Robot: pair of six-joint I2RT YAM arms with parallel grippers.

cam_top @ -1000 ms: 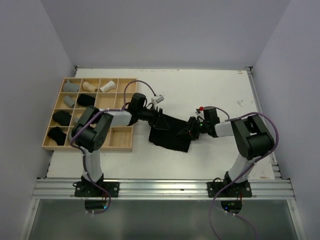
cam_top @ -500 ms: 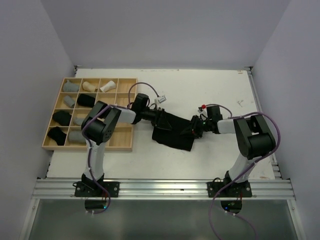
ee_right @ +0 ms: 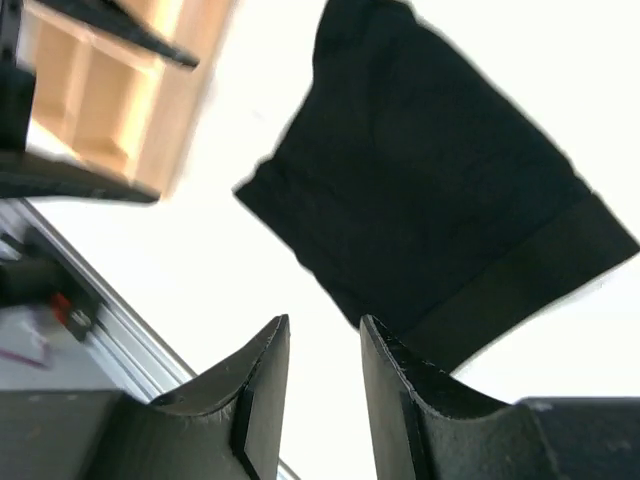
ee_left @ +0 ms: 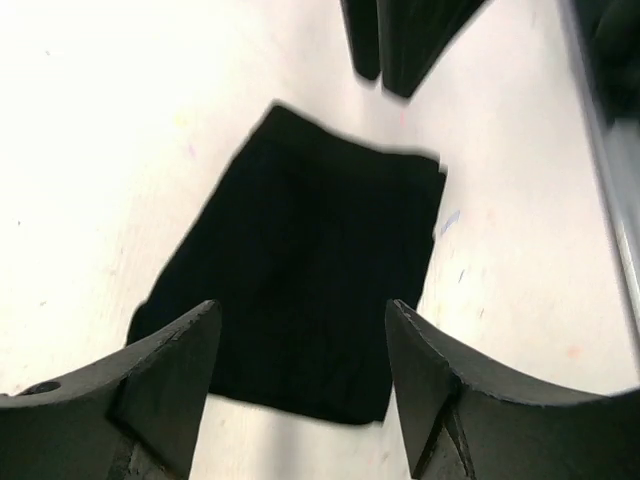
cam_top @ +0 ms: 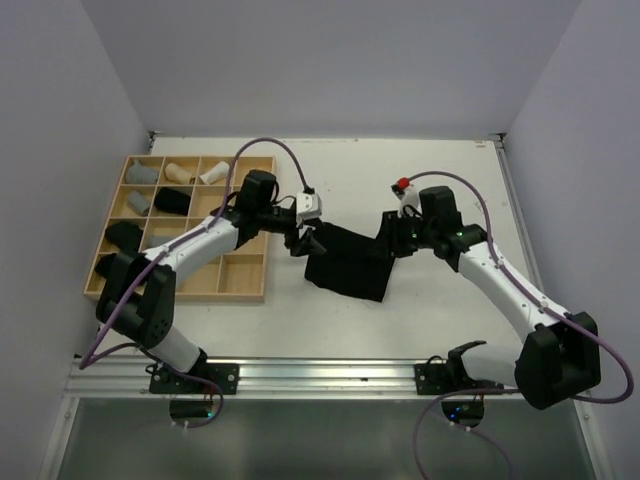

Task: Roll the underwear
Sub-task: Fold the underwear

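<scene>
A: Where does the black underwear lie?

B: Flat on the white table, spread as a rough rectangle between the two arms. It sits just right of the wooden grid tray, apart from it.

A: And the left gripper?

B: It hangs at the cloth's far left corner. The left wrist view shows its jaws standing wide apart with nothing between them, and the garment lies beneath, unpinched.

A: The right gripper?

B: It is at the cloth's far right edge. In its own wrist view the fingers are parted by a narrow gap with bare table showing through, so they grasp nothing.

A: Does either one touch the cloth?

B: The overhead view does not settle that.

A: What does the tray hold?

B: Short stubby rolls, one to a compartment. Along the far row are a grey roll, a beige roll and a white roll. The next row has a second grey roll and a black roll. Another black roll sits in the left column. The left arm crosses the nearer compartments and hides part of them.
</scene>
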